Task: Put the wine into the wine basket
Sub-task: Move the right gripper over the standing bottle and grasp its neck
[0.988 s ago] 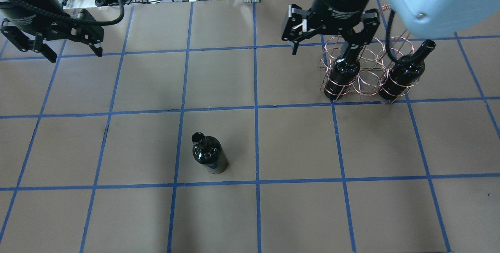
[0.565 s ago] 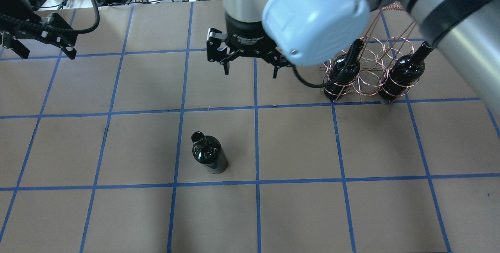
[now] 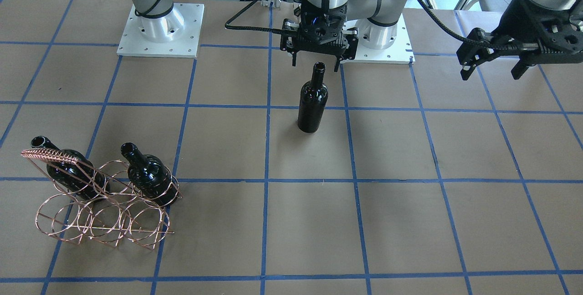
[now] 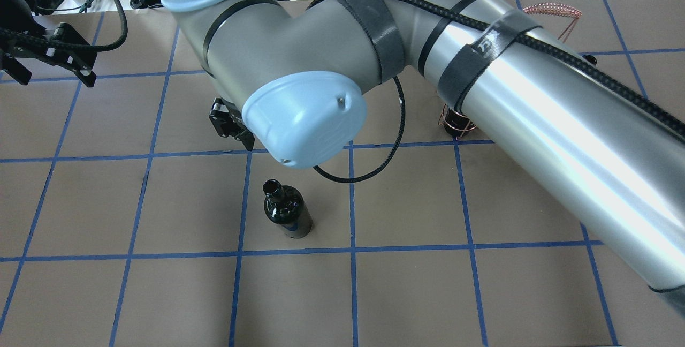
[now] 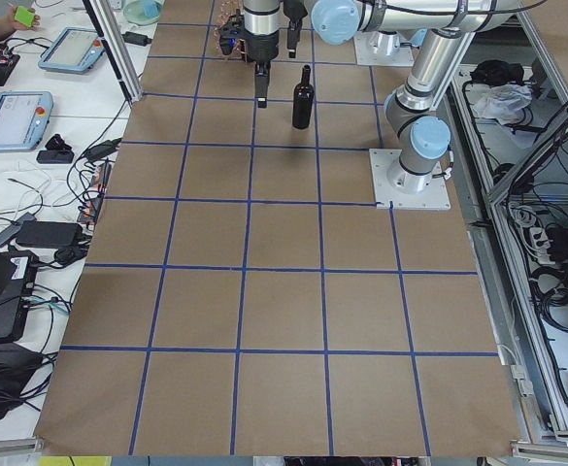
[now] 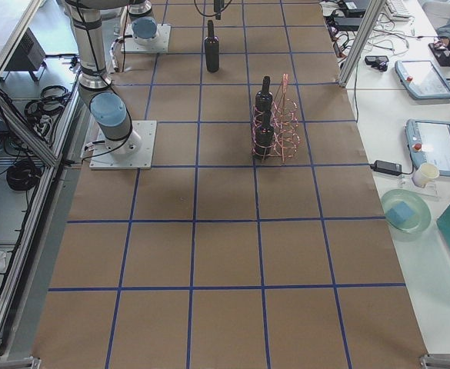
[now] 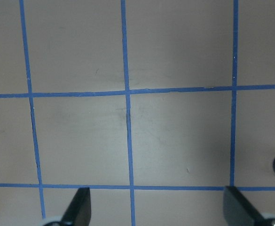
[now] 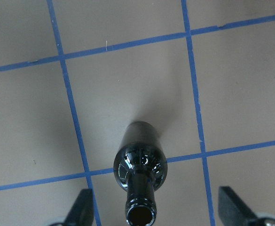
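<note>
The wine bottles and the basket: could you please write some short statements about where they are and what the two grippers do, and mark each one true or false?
1. Two bottles stand inside the wine basket. True.
2. The lone bottle lies on its side on the table. False: it stands upright, outside the basket.
3. The right gripper is open close to the lone bottle's mouth and does not grip it. True.
4. The left gripper holds a bottle. False: it is open and empty, over bare table far from every bottle.
</note>
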Controlling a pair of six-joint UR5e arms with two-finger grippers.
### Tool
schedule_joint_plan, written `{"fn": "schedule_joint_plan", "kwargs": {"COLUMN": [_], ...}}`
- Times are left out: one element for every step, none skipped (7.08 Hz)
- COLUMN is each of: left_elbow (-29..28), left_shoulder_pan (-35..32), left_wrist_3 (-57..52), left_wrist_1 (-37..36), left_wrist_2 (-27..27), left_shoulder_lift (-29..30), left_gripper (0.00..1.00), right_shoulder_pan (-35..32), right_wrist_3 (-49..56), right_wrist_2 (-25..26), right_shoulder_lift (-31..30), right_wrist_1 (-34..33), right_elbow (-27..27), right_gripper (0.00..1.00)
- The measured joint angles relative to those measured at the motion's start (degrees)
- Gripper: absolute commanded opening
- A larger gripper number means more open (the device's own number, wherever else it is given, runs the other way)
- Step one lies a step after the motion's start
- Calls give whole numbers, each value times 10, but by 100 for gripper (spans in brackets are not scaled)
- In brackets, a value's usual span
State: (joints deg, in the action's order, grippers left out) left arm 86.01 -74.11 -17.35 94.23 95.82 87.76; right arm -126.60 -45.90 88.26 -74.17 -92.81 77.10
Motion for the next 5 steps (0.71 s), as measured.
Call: {"fn": "schedule_joint_plan", "kwargs": {"left_elbow": [-1,-1,-1,0,0], "left_shoulder_pan": [3,5,6,6,6], "left_wrist_3": [-1,-2,-2,-2,-2], "left_wrist_1": [5,7,8,11,13], "left_wrist_2": [0,0,-1,0,0], "left_shoulder_lift": [-1,-1,-1,-2,-2], "left_gripper": [100,100,100,100,100], "right_shoulder_pan": [-12,-21,-25,-26,-27], "right_wrist_3": [-6,-10,-11,-13,-16], "right_wrist_2": [-4,-6,-6,-6,-7], "right_shoulder_lift": [5,9,12,12,11], "right_wrist_1": [-1,-8,-26,-51,-74], "right_elbow": [8,26,51,79,97], "right_gripper": [90,90,90,90,88]}}
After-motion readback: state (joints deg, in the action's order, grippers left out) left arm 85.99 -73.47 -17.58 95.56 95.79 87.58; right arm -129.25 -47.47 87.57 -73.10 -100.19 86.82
